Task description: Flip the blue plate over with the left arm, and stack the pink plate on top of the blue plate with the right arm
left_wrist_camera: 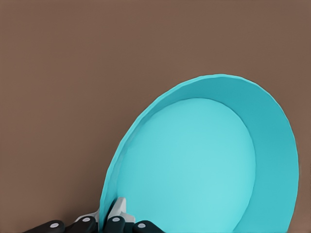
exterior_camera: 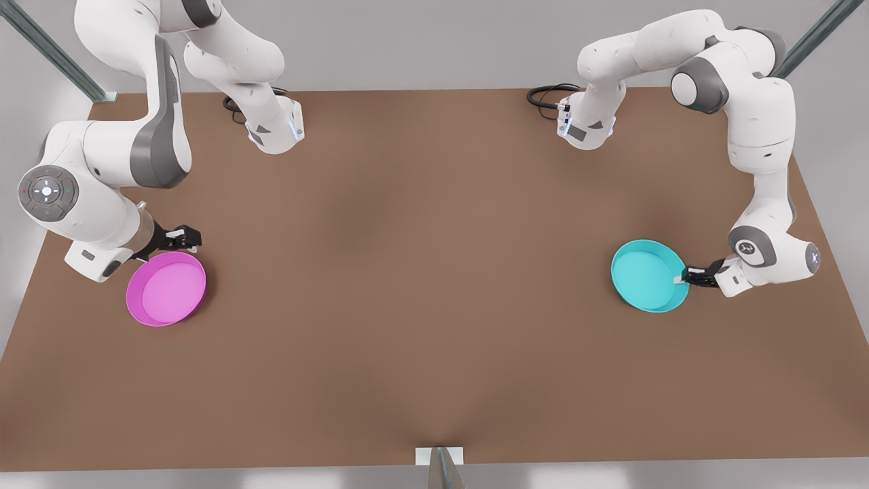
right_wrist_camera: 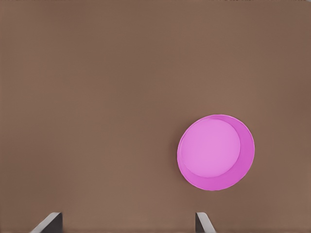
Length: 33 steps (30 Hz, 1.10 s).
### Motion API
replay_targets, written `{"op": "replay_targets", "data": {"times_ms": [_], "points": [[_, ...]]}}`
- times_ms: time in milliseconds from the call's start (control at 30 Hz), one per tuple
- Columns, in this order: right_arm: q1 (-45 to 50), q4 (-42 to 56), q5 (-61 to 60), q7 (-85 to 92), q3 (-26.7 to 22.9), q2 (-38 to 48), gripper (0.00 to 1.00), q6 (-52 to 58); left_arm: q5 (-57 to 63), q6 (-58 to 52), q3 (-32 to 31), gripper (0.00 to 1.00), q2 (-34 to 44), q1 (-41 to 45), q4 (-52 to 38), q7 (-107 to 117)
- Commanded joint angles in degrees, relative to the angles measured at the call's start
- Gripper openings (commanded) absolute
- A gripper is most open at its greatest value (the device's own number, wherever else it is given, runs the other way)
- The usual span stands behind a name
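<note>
Jaws of the left gripper (exterior_camera: 684, 275) are clenched on the rim of the blue plate (exterior_camera: 645, 274), one finger inside the lip and one outside, as the left wrist view shows with the fingertips (left_wrist_camera: 116, 213) pinching the turquoise edge. That plate sits toward the front view's right on the brown surface (exterior_camera: 434, 272); its hollow faces up and it looks slightly tilted, the gripped edge on the side nearest the arm. So the flip has to turn about this gripped edge, with the plate's body reaching away from the jaws toward the middle of the surface. Over at the front view's left, the right gripper (exterior_camera: 182, 237) hovers just beside the far edge of the pink plate (exterior_camera: 166, 288), its jaws spread apart and empty. The pink plate lies flat, hollow up, well apart from the blue one, and the right arm is the nearer to it.
</note>
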State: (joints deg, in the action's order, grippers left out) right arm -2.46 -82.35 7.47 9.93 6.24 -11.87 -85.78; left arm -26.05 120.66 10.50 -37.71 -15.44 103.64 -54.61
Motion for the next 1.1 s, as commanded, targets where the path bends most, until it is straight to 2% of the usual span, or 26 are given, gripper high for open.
{"op": "replay_targets", "data": {"times_ms": [0, 433, 667, 967, 1067], "points": [[0.0, 0.0, 0.0, 0.0, 0.0, 0.0, 1.0, 0.0, -2.9, -0.2, 0.0, 0.22, 0.0, 0.1, -0.1, 0.3], [0.0, 0.0, 0.0, -0.1, 0.0, -0.1, 1.0, 0.0, -0.6, -0.9, -2.1, 0.21, 1.5, 1.7, -3.8, 7.1], [-0.1, 0.0, 0.0, 0.0, -0.1, -0.1, 1.0, 0.0, 2.1, -5.3, -2.1, 0.21, 1.5, 3.3, -10.2, 10.5], [-0.1, 0.0, 0.0, 0.0, -0.1, -0.1, 1.0, 0.0, 7.9, -10.3, -2.0, 0.21, 1.6, 10.9, -17.4, 20.5], [-0.1, -0.1, 0.0, 0.0, -0.1, -0.1, 1.0, 0.1, 13.7, -10.4, -2.0, 0.21, 1.6, 14.3, -19.0, 26.5]]}}
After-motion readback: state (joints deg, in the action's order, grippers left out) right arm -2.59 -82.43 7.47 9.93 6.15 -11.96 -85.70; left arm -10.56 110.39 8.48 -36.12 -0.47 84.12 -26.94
